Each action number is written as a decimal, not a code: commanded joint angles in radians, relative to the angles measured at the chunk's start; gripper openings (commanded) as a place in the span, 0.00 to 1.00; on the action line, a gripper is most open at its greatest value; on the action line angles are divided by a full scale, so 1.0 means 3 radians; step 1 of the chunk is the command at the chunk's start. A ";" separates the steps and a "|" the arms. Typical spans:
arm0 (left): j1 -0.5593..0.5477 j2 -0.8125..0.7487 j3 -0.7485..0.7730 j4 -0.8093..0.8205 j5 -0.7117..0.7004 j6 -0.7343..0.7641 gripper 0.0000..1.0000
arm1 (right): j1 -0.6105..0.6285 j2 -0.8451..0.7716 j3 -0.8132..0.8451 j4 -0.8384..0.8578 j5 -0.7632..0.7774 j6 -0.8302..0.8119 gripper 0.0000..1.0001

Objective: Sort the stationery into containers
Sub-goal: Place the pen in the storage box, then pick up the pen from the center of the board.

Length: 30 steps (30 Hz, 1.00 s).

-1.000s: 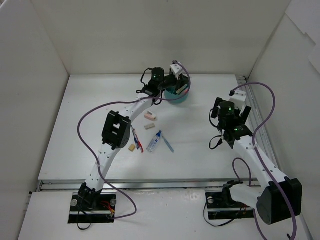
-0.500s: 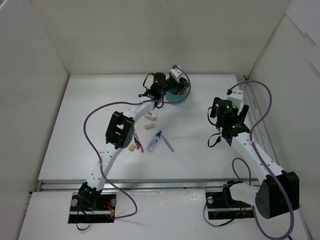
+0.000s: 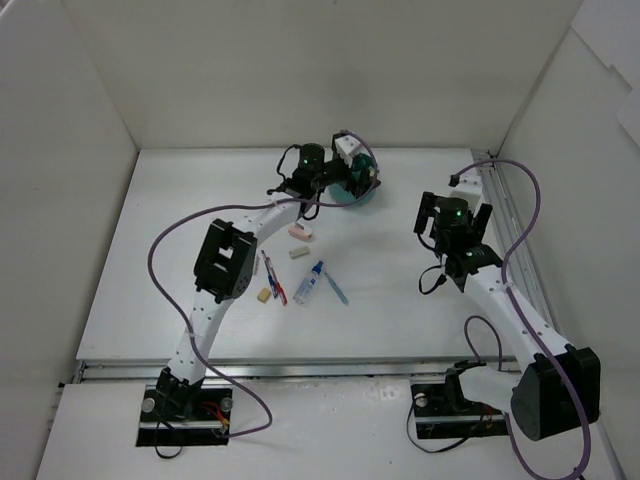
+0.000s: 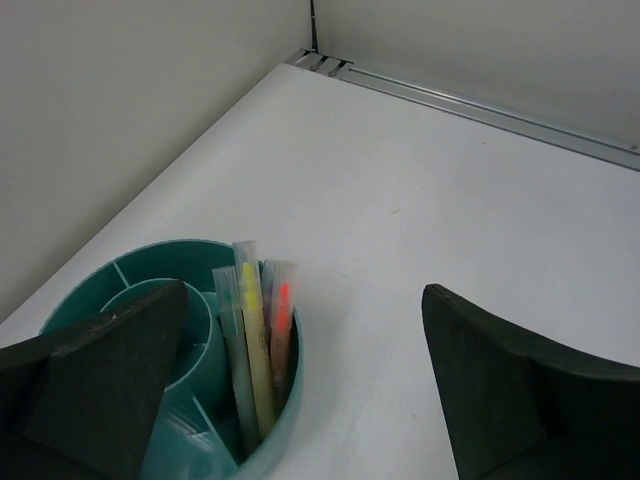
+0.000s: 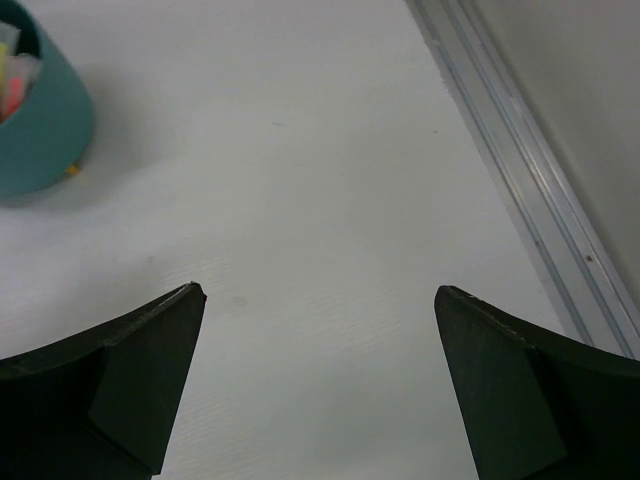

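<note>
The round teal cup (image 3: pixel 362 195) stands at the back of the table, half hidden under my left gripper (image 3: pixel 353 178). In the left wrist view the divided cup (image 4: pixel 190 246) holds several pens (image 4: pixel 256 345) upright in one compartment. My left gripper (image 4: pixel 305 295) hangs open over the cup's rim with nothing between its jaws. On the table lie a pink eraser (image 3: pixel 301 232), a white eraser (image 3: pixel 299 252), a tan eraser (image 3: pixel 264 294), red and blue pens (image 3: pixel 273 278), a blue-capped white tube (image 3: pixel 309 283) and a blue pen (image 3: pixel 336 288). My right gripper (image 3: pixel 455 202) is open and empty; its view shows the cup (image 5: pixel 45 125) at far left.
White walls close in the table on three sides. A metal rail (image 5: pixel 520 170) runs along the right edge beside my right gripper (image 5: pixel 315 295). The left arm's purple cable (image 3: pixel 165 245) loops over the table's left half.
My left gripper went from shut to open above the cup and shifted slightly left. The right gripper edged a little toward the back left, still open.
</note>
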 commanded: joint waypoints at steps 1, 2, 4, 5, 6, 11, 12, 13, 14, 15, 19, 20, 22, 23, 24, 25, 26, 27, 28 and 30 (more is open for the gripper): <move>-0.0017 -0.0950 -0.0200 0.0203 0.0010 -0.0050 1.00 | 0.0049 -0.0167 0.0097 0.0301 -0.0621 -0.0150 0.98; -0.0017 -0.1270 -0.0338 0.0132 -0.0117 -0.0116 1.00 | 0.0080 -0.0141 0.0148 0.0275 -0.0683 -0.0216 0.98; -0.0017 -0.1624 -0.0853 -0.0032 -0.0541 -0.0370 1.00 | 0.0259 -0.0004 0.0240 0.0062 -0.0806 -0.0344 0.98; -0.0017 -0.1798 -0.1048 -0.0104 -0.0710 -0.0468 1.00 | 0.0315 0.0068 0.0357 -0.0005 -0.0873 -0.0385 0.98; 0.0019 -0.2139 -0.1384 -0.0352 -0.1056 -0.0576 1.00 | 0.0427 0.0139 0.0419 -0.0102 -0.0909 -0.0416 0.98; 0.0060 -0.2868 -0.2229 -0.1213 -0.1687 -0.0985 1.00 | 0.0796 0.0722 0.0685 -0.0681 -0.1195 -0.0468 0.98; 0.0095 -0.3248 -0.2575 -0.1320 -0.1850 -0.1021 1.00 | 0.0938 0.0834 0.0680 -0.0681 -0.1246 -0.0447 0.98; 0.0096 -0.3384 -0.2746 -0.1357 -0.1892 -0.1057 1.00 | 0.0990 0.0881 0.0665 -0.0681 -0.1368 -0.0422 0.98; 0.0096 -0.3496 -0.2909 -0.1398 -0.1943 -0.1118 1.00 | 0.1041 0.0952 0.0690 -0.0681 -0.1415 -0.0396 0.98; 0.0096 -0.3740 -0.3210 -0.1530 -0.2070 -0.1164 1.00 | 0.1183 0.1009 0.0710 -0.0686 -0.1430 -0.0386 0.98; 0.0162 -0.4421 -0.3840 -0.1735 -0.2358 -0.1379 1.00 | 0.1450 0.1376 0.0828 -0.0676 -0.1390 -0.0375 0.98; 0.0162 -0.4696 -0.3963 -0.1730 -0.2368 -0.1400 1.00 | 0.1471 0.1448 0.0904 -0.0676 -0.1380 -0.0381 0.98; 0.0193 -0.4928 -0.4255 -0.1730 -0.2460 -0.1461 1.00 | 0.1568 0.1668 0.1037 -0.0666 -0.1349 -0.0365 0.98; 0.0193 -0.5116 -0.4322 -0.1756 -0.2511 -0.1482 1.00 | 0.1604 0.1755 0.1078 -0.0671 -0.1349 -0.0365 0.98; 0.0223 -0.5189 -0.4403 -0.1842 -0.2623 -0.1532 1.00 | 0.1639 0.1882 0.1119 -0.0671 -0.1339 -0.0355 0.97; 0.0224 -0.5266 -0.4429 -0.1883 -0.2669 -0.1543 1.00 | 0.1670 0.1944 0.1186 -0.0671 -0.1379 -0.0355 0.96; 0.0224 -0.5378 -0.4460 -0.1919 -0.2685 -0.1548 1.00 | 0.1681 0.2006 0.1212 -0.0671 -0.1369 -0.0365 0.94; 0.0254 -0.5420 -0.4506 -0.1965 -0.2726 -0.1548 1.00 | 0.1706 0.2113 0.1232 -0.0671 -0.1349 -0.0350 0.92; 0.0254 -0.5466 -0.4516 -0.1986 -0.2736 -0.1548 1.00 | 0.1711 0.2159 0.1268 -0.0676 -0.1318 -0.0345 0.89; 0.0254 -0.5573 -0.4547 -0.2042 -0.2772 -0.1548 1.00 | 0.1717 0.2251 0.1273 -0.0671 -0.1298 -0.0294 0.77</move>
